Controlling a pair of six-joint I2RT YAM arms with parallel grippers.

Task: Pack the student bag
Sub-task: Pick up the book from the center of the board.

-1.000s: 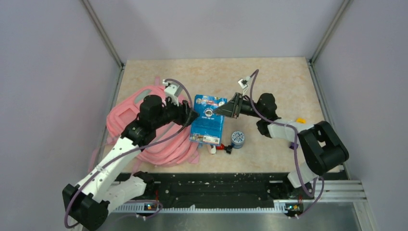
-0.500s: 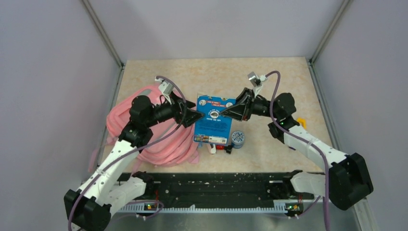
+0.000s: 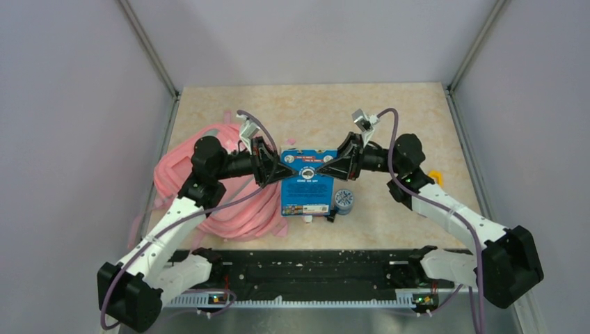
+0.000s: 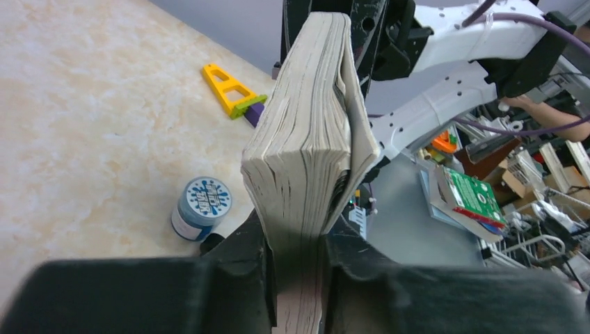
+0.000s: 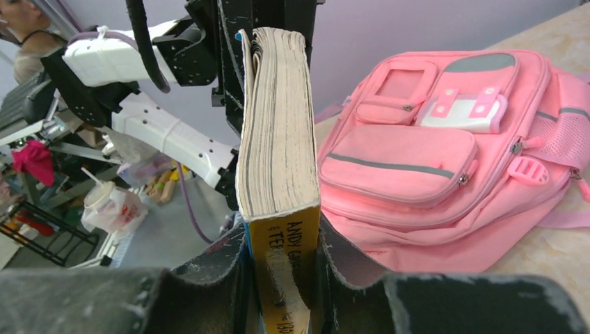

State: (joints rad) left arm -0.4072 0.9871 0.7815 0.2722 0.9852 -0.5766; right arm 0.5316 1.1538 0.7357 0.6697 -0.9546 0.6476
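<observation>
From above, the left tool and the right tool each pinch 1 side of the blue book, up off the worktop. The student bag lies flat at the left, just beside the book. If the 2 arms pull apart, the book could rip or slip.

Left wrist view: the left tool squeezes the pages, and the cover bulges. That grip could slide off, dropping the book on the little round tub.

Right wrist view: the right tool squeezes the spine end. No zip on the bag looks open, so the book might just bump it.
</observation>
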